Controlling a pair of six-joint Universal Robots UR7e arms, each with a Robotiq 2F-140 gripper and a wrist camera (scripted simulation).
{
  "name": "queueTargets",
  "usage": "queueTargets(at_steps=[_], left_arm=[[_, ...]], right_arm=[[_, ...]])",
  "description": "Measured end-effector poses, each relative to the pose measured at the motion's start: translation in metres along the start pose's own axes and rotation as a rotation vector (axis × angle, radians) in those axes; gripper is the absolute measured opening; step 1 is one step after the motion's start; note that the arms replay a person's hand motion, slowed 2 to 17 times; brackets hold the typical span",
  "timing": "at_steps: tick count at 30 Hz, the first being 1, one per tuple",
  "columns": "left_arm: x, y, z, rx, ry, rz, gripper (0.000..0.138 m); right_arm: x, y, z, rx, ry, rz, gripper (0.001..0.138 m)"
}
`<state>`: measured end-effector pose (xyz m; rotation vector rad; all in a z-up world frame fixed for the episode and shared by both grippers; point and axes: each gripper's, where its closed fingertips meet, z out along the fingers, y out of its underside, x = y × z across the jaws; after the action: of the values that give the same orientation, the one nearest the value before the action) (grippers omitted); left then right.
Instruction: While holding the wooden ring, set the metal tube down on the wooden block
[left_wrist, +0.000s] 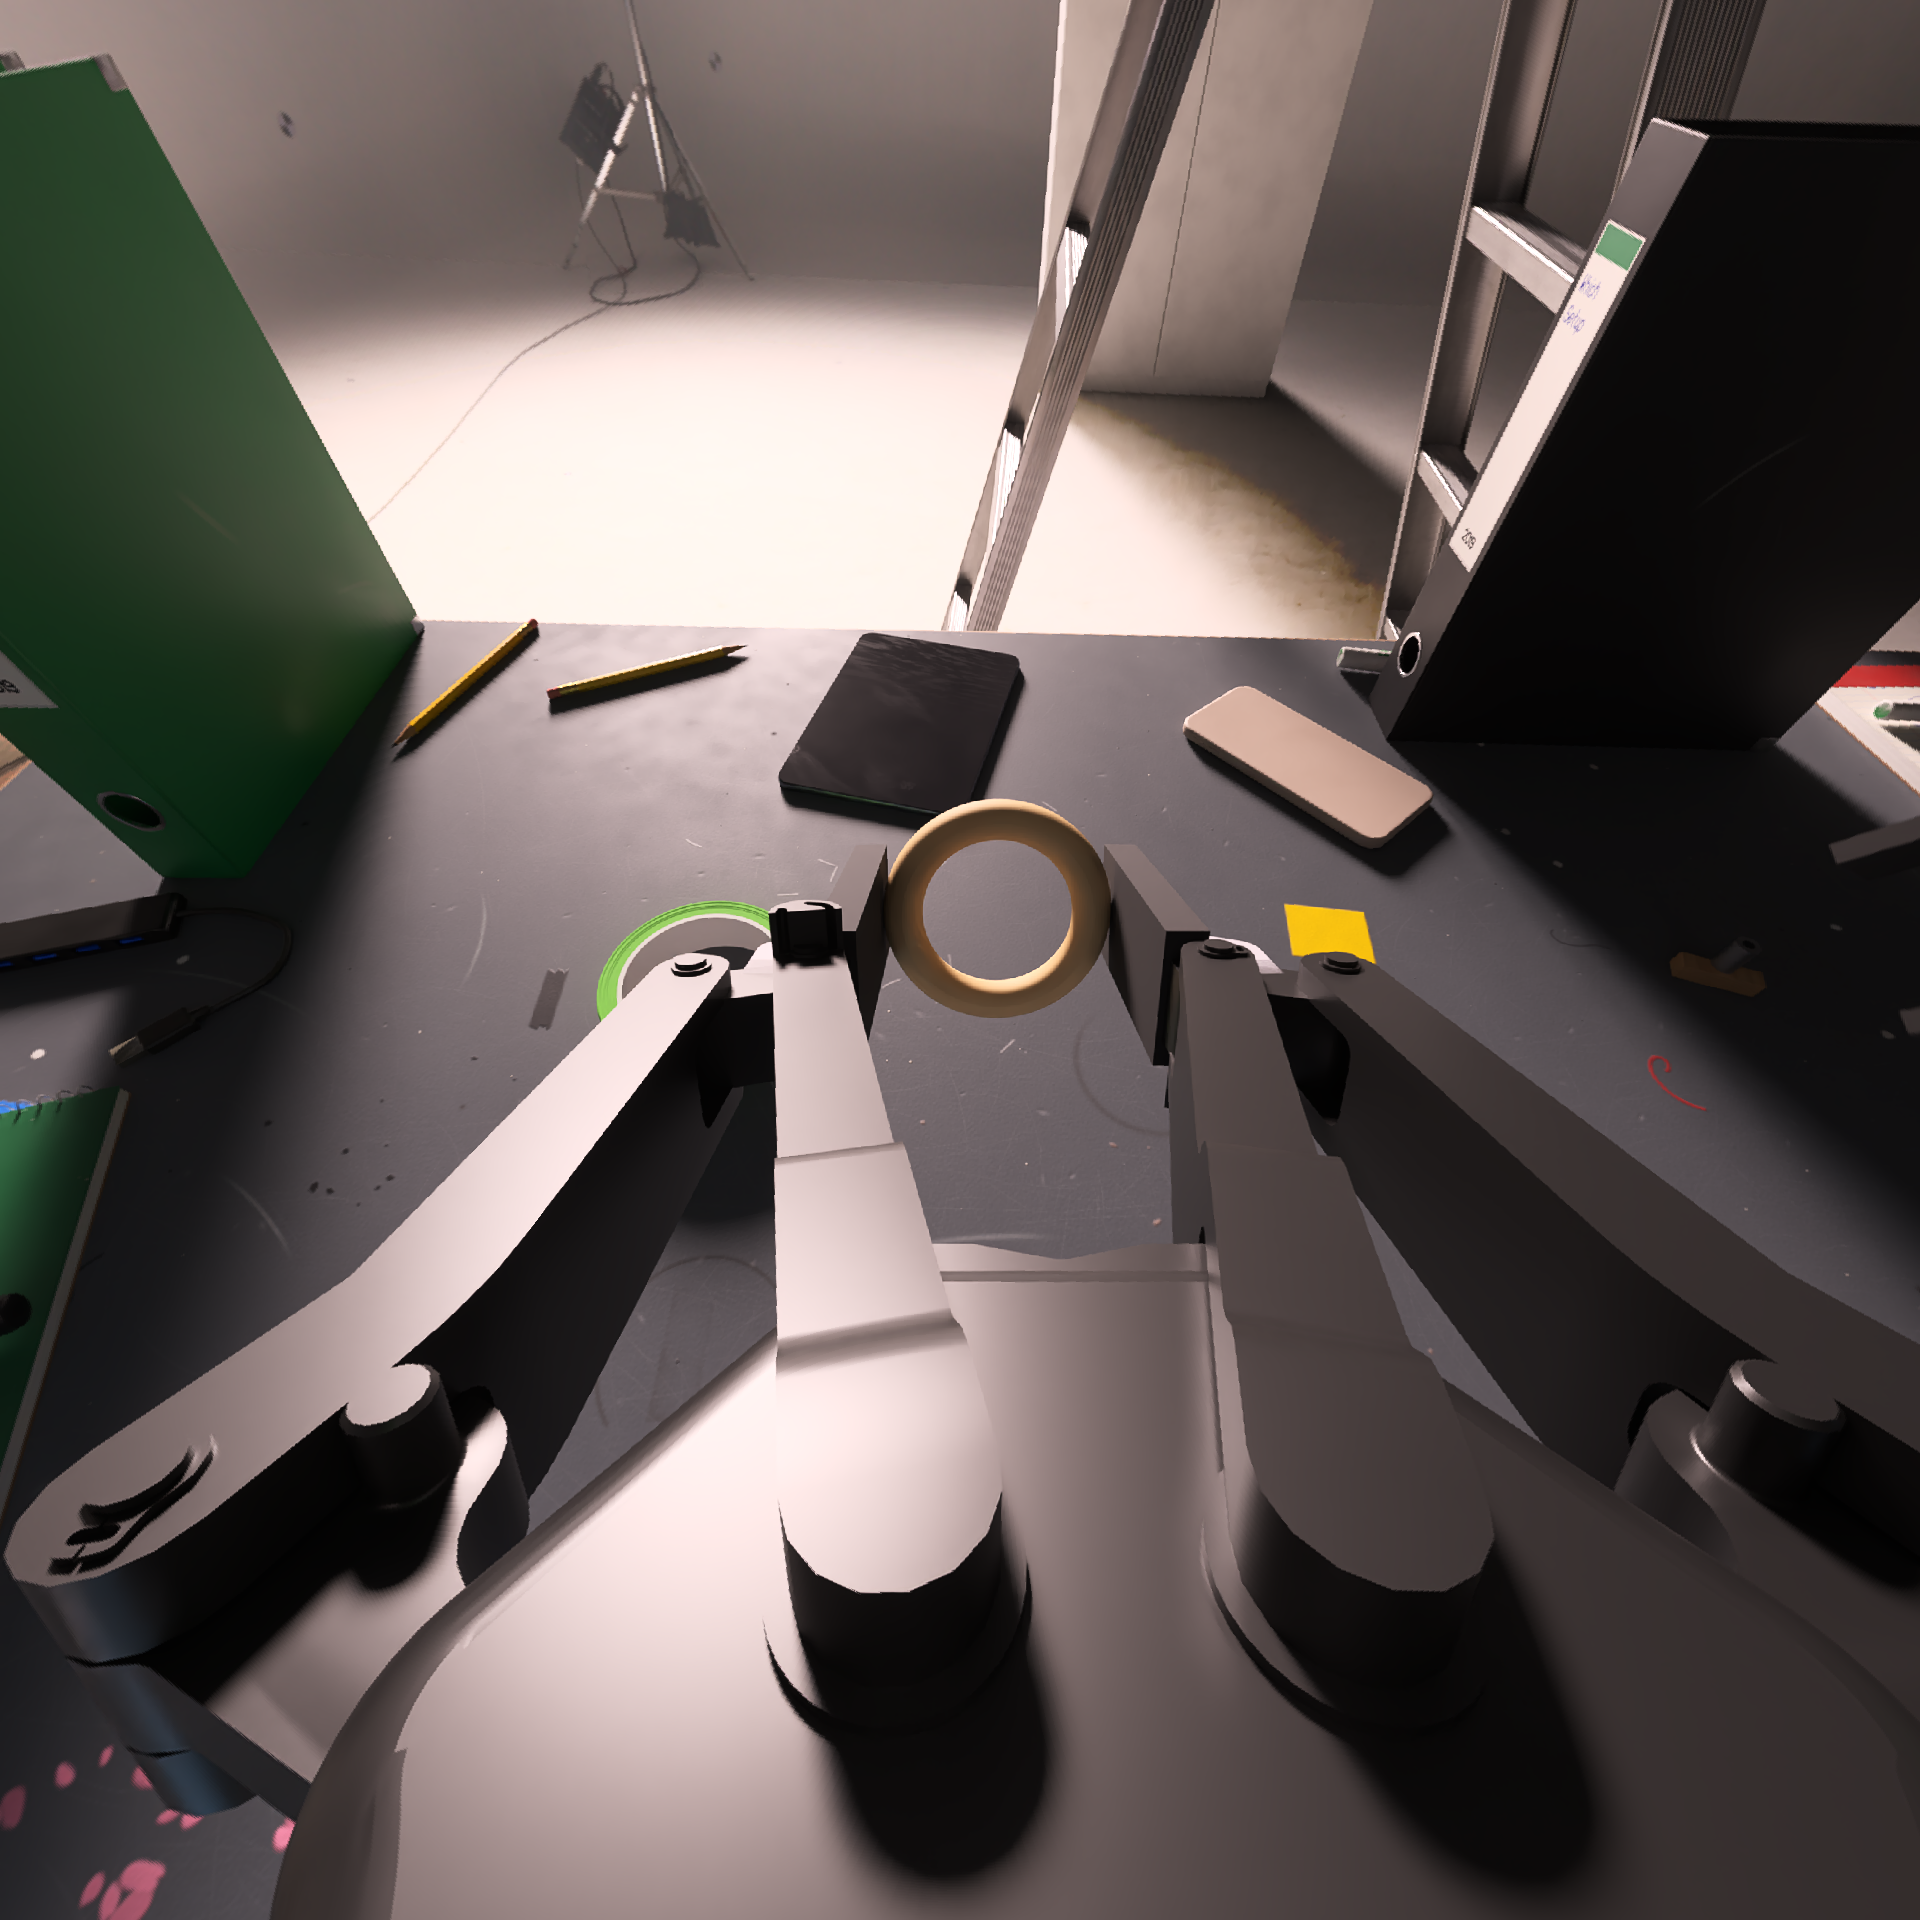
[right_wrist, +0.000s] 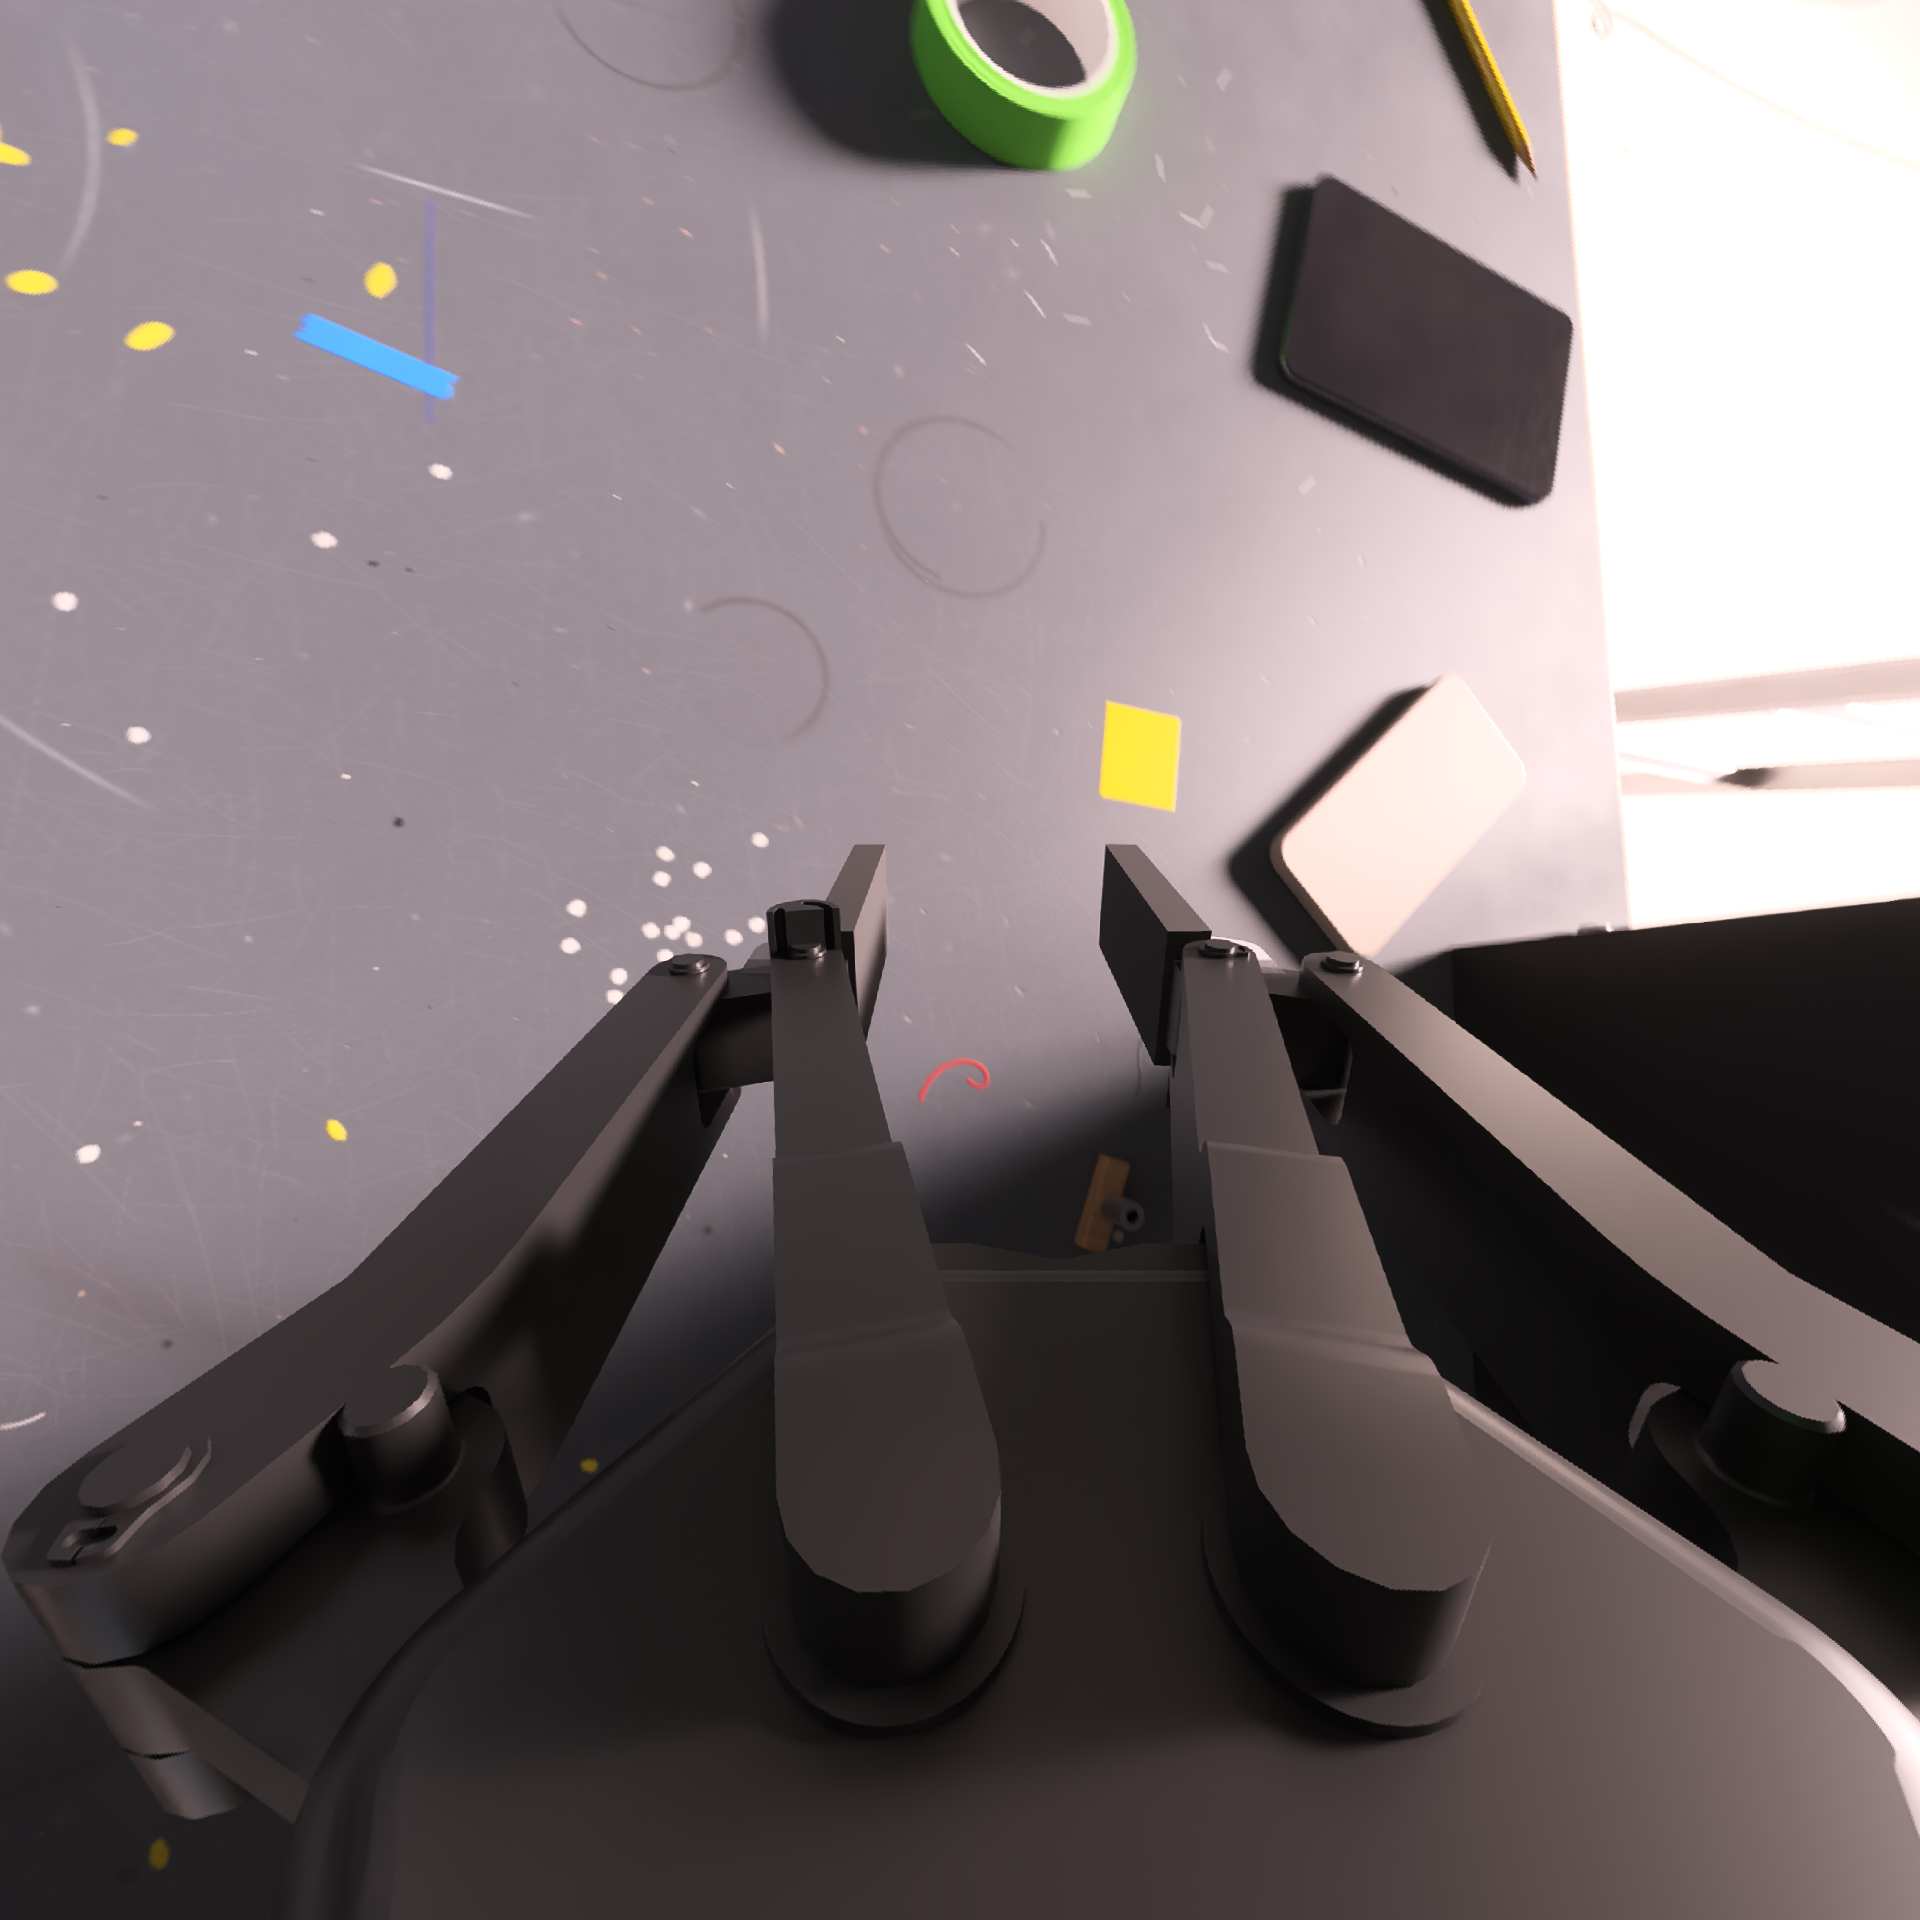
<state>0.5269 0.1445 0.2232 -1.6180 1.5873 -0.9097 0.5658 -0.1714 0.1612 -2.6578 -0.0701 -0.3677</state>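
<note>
My left gripper (left_wrist: 995, 914) is shut on the wooden ring (left_wrist: 1089, 883) and holds it upright above the dark table (left_wrist: 623, 1039). The small wooden block (left_wrist: 1714, 977) lies on the table at the right with the short metal tube (left_wrist: 1733, 951) resting on top of it. In the right wrist view the wooden block (right_wrist: 1103, 1203) and the metal tube (right_wrist: 1128, 1212) show low down between my fingers, close to the gripper base. My right gripper (right_wrist: 992, 894) is open and empty above the table (right_wrist: 520, 623).
A green binder (left_wrist: 156, 468) stands at left, a black binder (left_wrist: 1662, 468) at right. A black phone (left_wrist: 904, 722), a beige phone (left_wrist: 1309, 764), two pencils (left_wrist: 644, 670), green tape roll (right_wrist: 1023, 78), a yellow note (right_wrist: 1140, 755) and a USB hub (left_wrist: 94, 925) lie on the table.
</note>
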Motion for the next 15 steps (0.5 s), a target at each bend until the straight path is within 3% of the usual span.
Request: queueTargets(at_steps=[8, 15], left_arm=[[0.0, 0.0, 0.0, 0.003, 0.001, 0.0, 0.055], [0.0, 0.0, 0.0, 0.001, 0.001, 0.0, 0.055]], right_arm=[[-0.052, -0.046, 0.011, 0.095, -0.048, -0.125, 0.059], [-0.088, -0.074, 0.034, 0.148, -0.065, -0.157, 0.063]])
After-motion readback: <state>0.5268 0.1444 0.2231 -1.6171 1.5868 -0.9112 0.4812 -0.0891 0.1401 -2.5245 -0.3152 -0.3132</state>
